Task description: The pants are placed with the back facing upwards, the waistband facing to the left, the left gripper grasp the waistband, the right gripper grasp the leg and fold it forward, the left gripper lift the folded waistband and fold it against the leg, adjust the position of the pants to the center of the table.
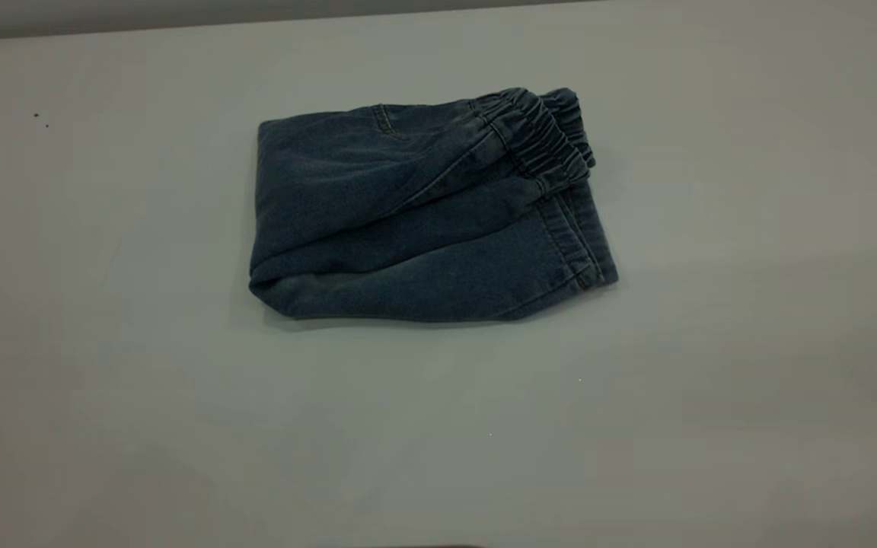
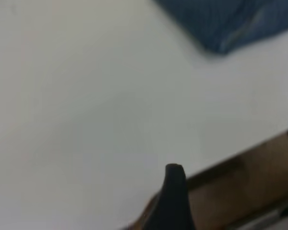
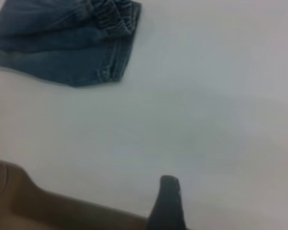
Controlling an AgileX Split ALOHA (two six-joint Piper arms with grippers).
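bare counter (image 1: 180, 426) lies nearest; the folded pants (image 1: 423, 221) sit beyond it, long axis left-right, waistband (image 1: 537, 137) rightward; both arms well apart; jaws' state cannot be told

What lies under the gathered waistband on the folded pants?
The waistband lies on the stitched leg hems of the folded pants. Lower layers are covered.

pants (image 1: 423, 221): one, folded
waistband (image 1: 541, 141): one
table (image 1: 103, 342): one
gripper fingers in view: one left (image 2: 175, 196), one right (image 3: 167, 203)
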